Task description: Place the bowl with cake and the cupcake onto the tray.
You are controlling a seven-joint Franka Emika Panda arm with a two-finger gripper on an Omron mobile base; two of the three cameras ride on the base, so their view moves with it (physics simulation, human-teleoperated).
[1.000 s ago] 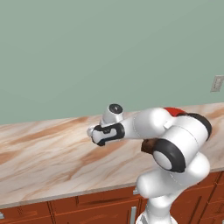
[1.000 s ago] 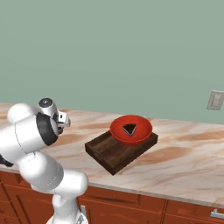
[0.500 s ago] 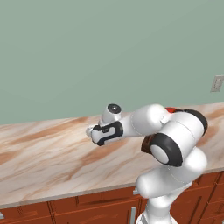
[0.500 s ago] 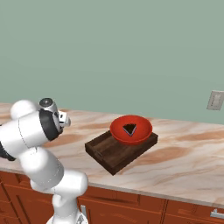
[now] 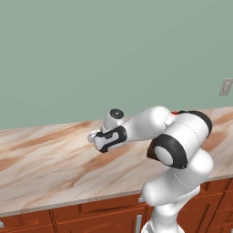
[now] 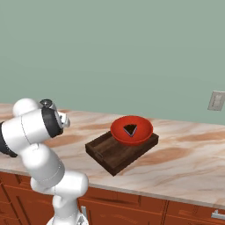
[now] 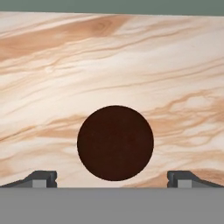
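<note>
The bowl with cake (image 6: 131,130) already sits in the tray (image 6: 110,154) on the marble worktop (image 6: 184,162), toward the tray's far corner, so the step in hand looks to be picking up the cupcake (image 7: 115,142). In the hand view the cupcake shows as a dark round top on the worktop, directly under the gripper (image 7: 112,178) and centred between the 2 fingers (image 7: 41,178), which stand wide apart with clear marble on either side of it. In the left base view the gripper (image 5: 96,139) hangs over the worktop well to the left of the tray. To do this well, the hand should go straight down without drifting sideways, keeping the cupcake centred so both fingers meet it at the same time; 1 finger touching first would likely push it along the smooth surface. A gentle close around its widest part should be enough, since it is small and probably soft. After that, lift it high enough to pass over the tray's raised edge, and set it in the bare part of the tray beside the bowl rather than against it.
</note>
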